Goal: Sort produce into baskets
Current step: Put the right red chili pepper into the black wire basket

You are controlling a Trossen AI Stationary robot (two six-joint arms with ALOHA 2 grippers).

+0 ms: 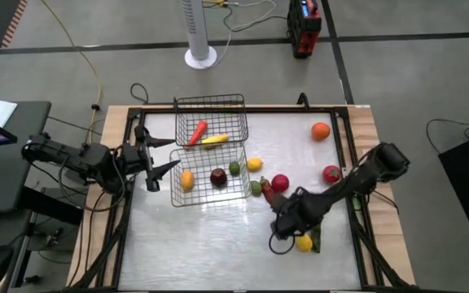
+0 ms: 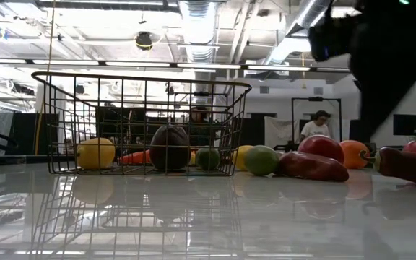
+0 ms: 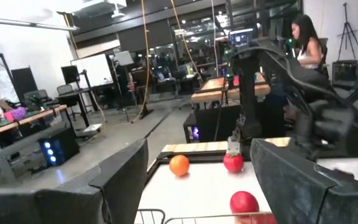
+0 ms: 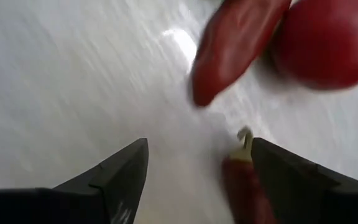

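Two wire baskets stand side by side at the table's far left. The far basket (image 1: 211,119) holds a carrot (image 1: 197,130) and a yellow piece (image 1: 215,139). The near basket (image 1: 212,181) holds a mango (image 1: 187,180), a dark apple (image 1: 217,177) and a lime (image 1: 234,168). My right gripper (image 1: 278,213) is open, low over the table. A small dark red pepper with a pale stem (image 4: 244,183) lies between its fingers, close to one of them. A red chili (image 4: 235,43) and a red apple (image 4: 328,37) lie just beyond. My left gripper (image 1: 163,159) is open and empty beside the baskets' left side. My right gripper has one finger (image 4: 297,180) right beside the dark red pepper's stem end (image 4: 246,149), slanting down toward the table. I cannot tell whether the finger touches it. The pepper lies on the table.
Loose on the table are a lemon (image 1: 254,163), an orange (image 1: 321,130), a red fruit (image 1: 331,173), and a lemon (image 1: 304,242) with a green piece (image 1: 316,240) by the right arm. People sit at desks beyond the table (image 3: 306,37).
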